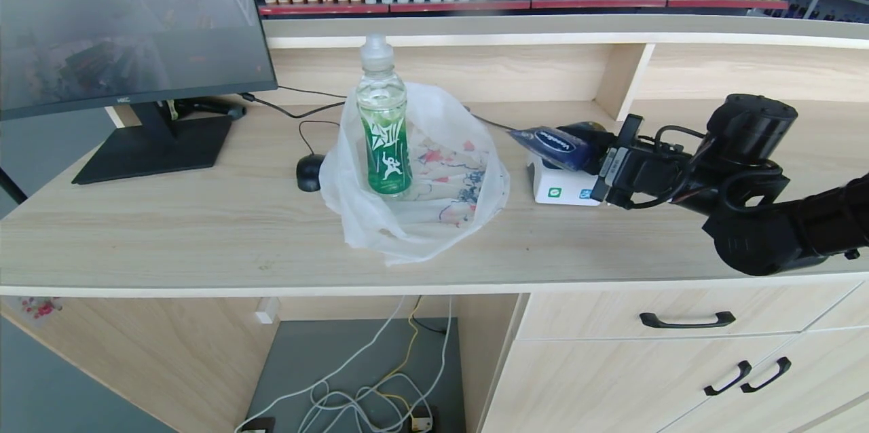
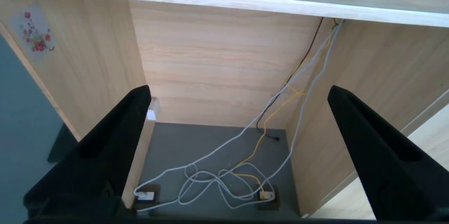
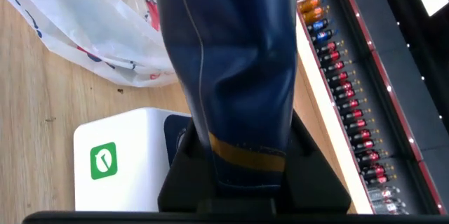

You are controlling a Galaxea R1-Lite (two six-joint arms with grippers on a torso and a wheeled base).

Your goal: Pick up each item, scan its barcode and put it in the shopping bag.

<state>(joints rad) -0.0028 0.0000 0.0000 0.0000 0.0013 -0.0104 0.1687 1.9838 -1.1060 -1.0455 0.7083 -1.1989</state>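
My right gripper (image 1: 599,156) is shut on a dark blue pouch (image 1: 553,146), holding it just over the white scanner box (image 1: 563,187) on the counter. In the right wrist view the blue pouch (image 3: 231,69) sticks out between the jaws, above the scanner (image 3: 126,164). To the left of the scanner the white shopping bag (image 1: 421,219) lies open with a green drink bottle (image 1: 384,127) standing upright in it. My left gripper (image 2: 238,147) hangs open below the counter edge, facing the cable recess, with nothing between its fingers.
A monitor (image 1: 122,19) on its stand fills the counter's back left, and a black mouse (image 1: 309,172) lies beside the bag. A raised wooden shelf runs along the back. Drawers (image 1: 686,319) sit under the counter at right, and cables (image 2: 231,175) lie on the floor.
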